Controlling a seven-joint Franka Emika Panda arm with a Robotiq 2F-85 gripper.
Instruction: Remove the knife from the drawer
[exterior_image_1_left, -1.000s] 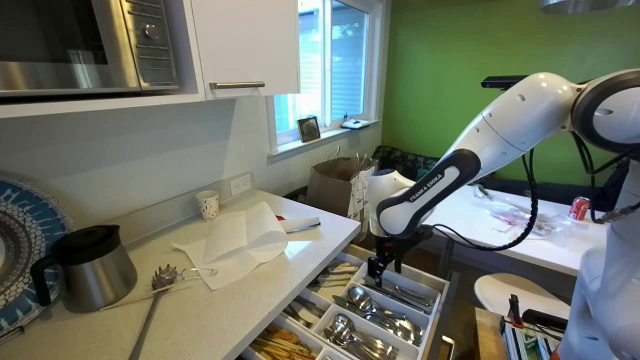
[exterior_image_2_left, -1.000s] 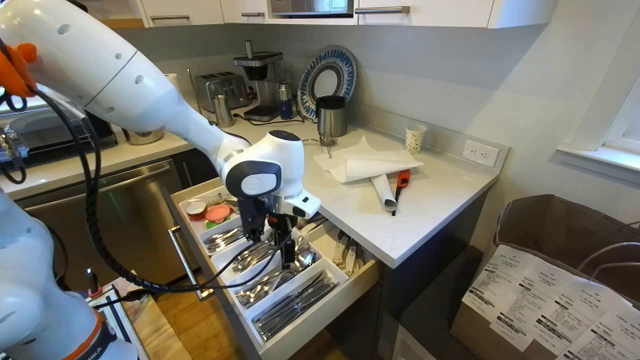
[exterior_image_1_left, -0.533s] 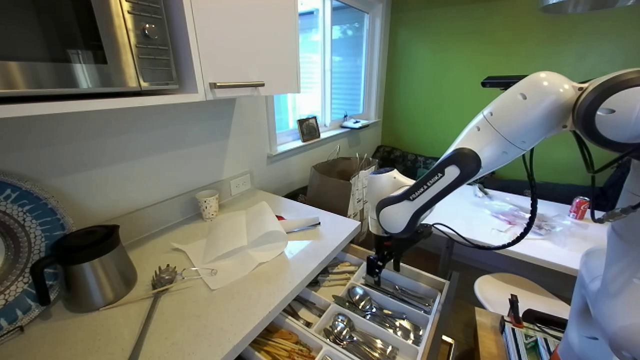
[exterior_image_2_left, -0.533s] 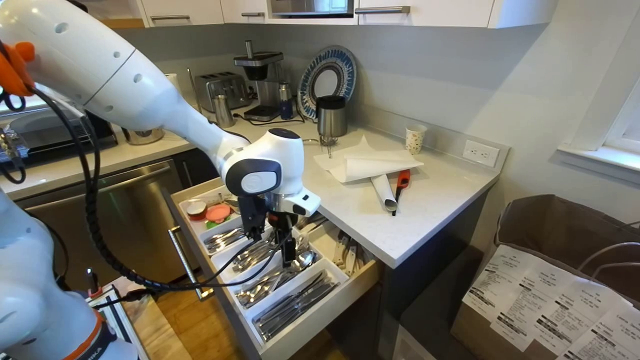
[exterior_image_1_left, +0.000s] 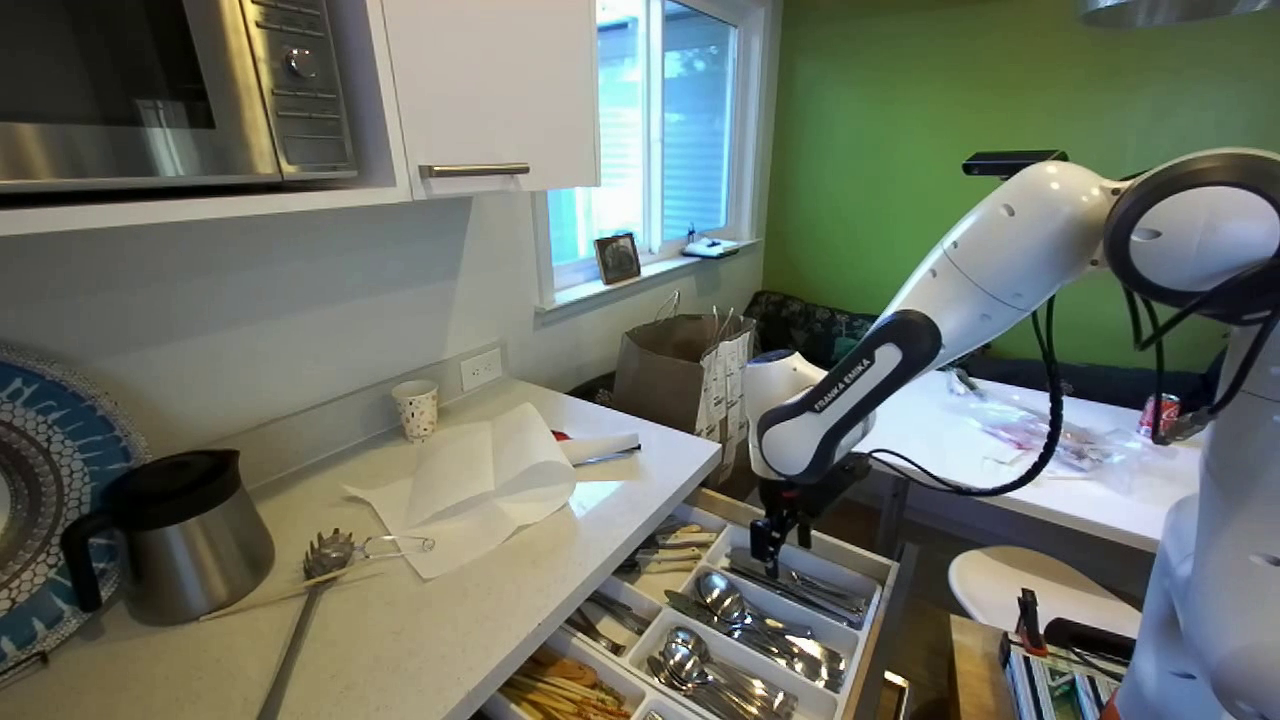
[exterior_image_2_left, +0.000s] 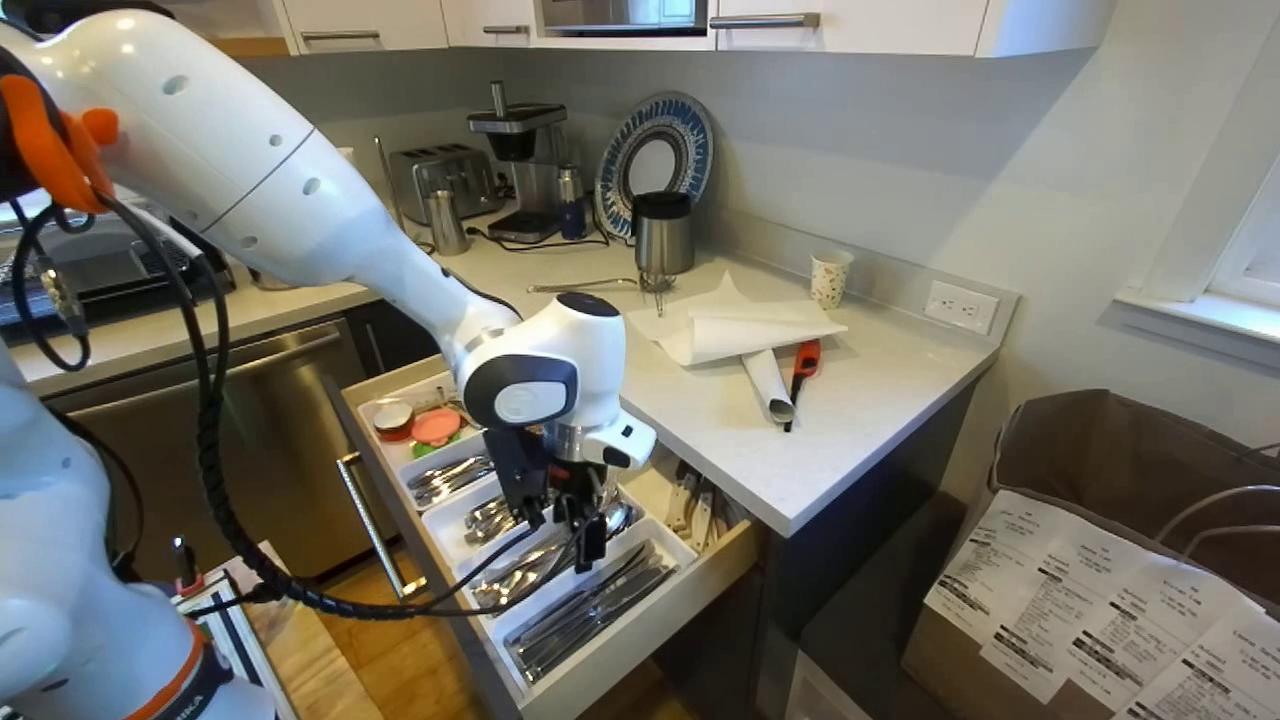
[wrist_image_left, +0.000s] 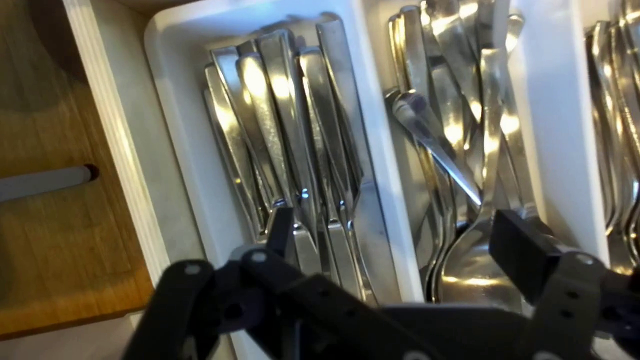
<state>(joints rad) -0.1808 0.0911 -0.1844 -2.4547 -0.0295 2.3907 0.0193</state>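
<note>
Hovering above drawer (exterior_image_2_left: 650, 632): hand (wrist_image_left: 398, 235) of "FRANKA EMIKA" arm (exterior_image_1_left: 985, 262)

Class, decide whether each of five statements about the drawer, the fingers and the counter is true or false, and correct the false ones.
1. The drawer is open, with the fingers over it. True.
2. A divider separates the knives from the spoons. True.
3. One of the knives is clamped between the fingers. False: the fingers stand apart, holding nothing.
4. The jug stands on the counter in front of the plate. True.
5. The cup lies on its side. False: the cup stands upright on the counter.
</note>
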